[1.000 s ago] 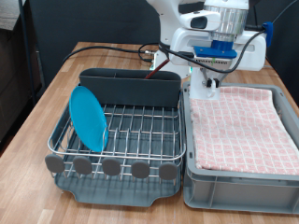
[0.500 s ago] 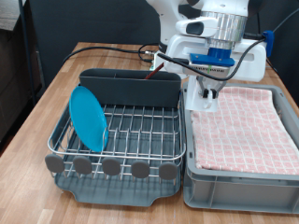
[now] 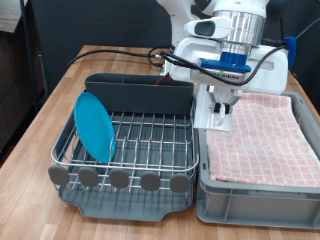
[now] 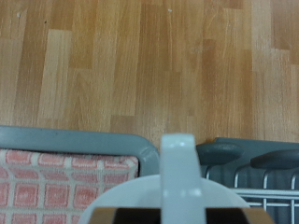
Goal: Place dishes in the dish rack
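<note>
My gripper [image 3: 220, 100] is shut on the small white cup [image 3: 214, 113] and holds it above the gap between the dish rack [image 3: 122, 180] and the cloth-lined tub. In the wrist view the cup [image 4: 177, 177] fills the lower middle, handle towards the camera. The blue plate [image 3: 96, 125] stands upright in the rack's wire grid at the exterior view's left. A reddish-brown handle [image 3: 171, 70], probably the wooden spoon, sticks up out of the rack's tall back compartment [image 3: 135, 92].
A grey tub lined with pink checked cloth [image 3: 258, 135] stands right of the rack; its corner shows in the wrist view [image 4: 56, 173]. Black cables [image 3: 120, 50] lie on the wooden table [image 3: 50, 100] behind the rack, by the robot's base.
The gripper has moved slightly up and towards the exterior camera with the white cup, from over the tub's back corner towards the rack's edge.
</note>
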Action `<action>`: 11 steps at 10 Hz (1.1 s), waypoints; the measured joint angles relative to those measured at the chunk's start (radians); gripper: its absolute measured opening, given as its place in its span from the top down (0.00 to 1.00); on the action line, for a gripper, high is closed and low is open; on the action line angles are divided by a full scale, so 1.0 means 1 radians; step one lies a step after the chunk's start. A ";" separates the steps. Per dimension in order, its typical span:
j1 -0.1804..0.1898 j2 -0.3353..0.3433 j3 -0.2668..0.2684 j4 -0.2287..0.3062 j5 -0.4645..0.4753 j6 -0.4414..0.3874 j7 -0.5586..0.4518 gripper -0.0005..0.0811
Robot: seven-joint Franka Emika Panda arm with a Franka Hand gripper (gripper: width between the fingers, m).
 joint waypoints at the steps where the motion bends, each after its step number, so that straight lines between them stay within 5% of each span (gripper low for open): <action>1: 0.000 0.007 -0.003 0.012 0.000 0.000 0.004 0.91; 11: -0.070 0.151 0.005 0.113 0.072 0.058 -0.040 0.91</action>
